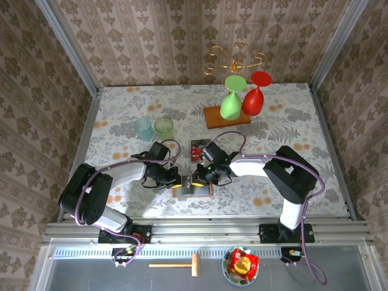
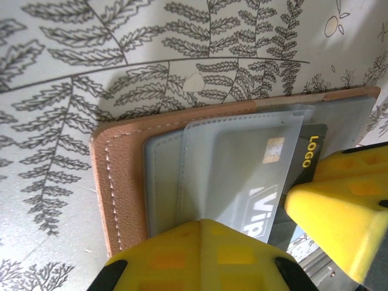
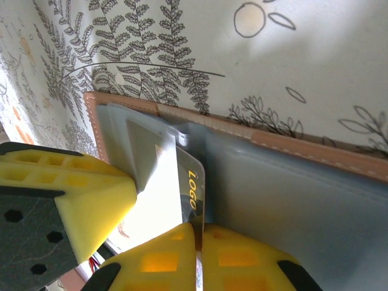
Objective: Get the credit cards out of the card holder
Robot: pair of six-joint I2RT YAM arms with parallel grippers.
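Yellow right gripper clamped on dark credit card at sleeve mouth, left gripper fully closed, tips pressed on unfolded card holder near table front edge, red cards laid just beyond, cups and goblet board farther back.

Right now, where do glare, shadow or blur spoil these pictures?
Right wrist: a blown-out white patch beside the credit card hides part of the card holder. Left wrist: the holder's clear sleeve hazes the card's print, LOGO stays crisp. Top external: even light, soft shadows on the tablecloth.
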